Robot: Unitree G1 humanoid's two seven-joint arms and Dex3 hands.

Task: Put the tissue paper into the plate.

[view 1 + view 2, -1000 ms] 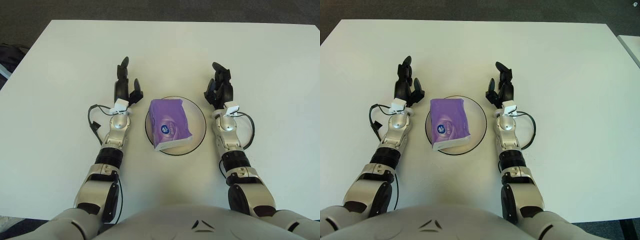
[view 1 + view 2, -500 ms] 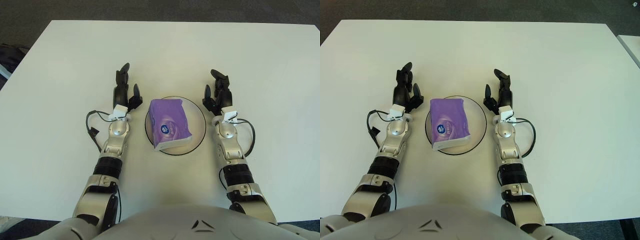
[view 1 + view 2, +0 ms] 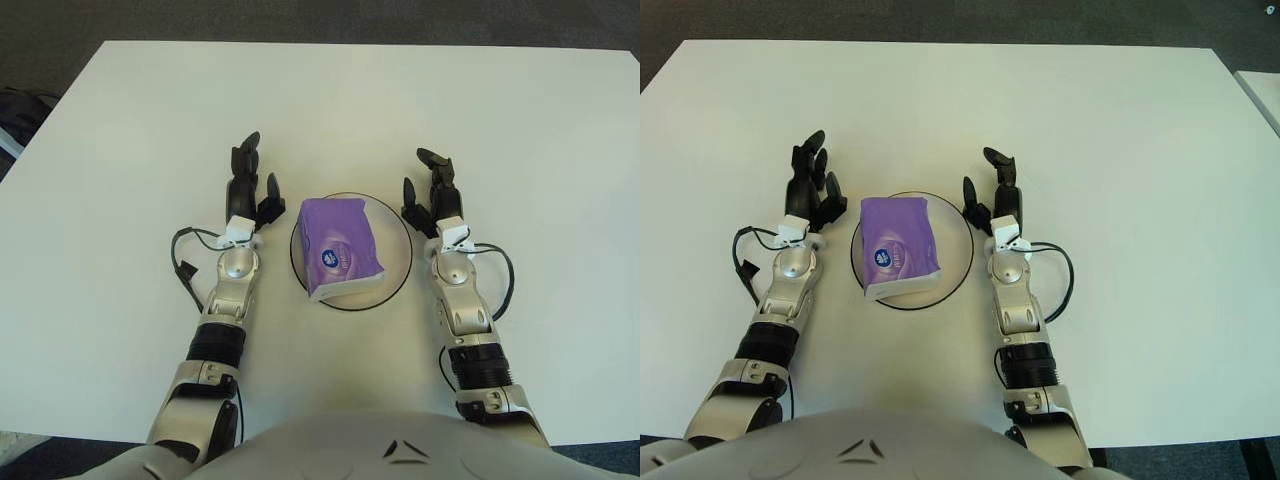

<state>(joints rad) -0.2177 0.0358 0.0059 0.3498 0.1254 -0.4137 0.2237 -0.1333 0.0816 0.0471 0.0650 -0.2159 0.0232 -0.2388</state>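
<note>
tissue paper [image 3: 342, 248] in plate [image 3: 400, 240], white table [image 3: 520, 130]

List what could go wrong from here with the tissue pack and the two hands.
1. The tissue pack overhangs the left rim of the plate; a nudge might tip it onto the table.
2. The left hand and right hand, both open, flank the plate closely; an inward sweep might knock the plate or pack.
</note>
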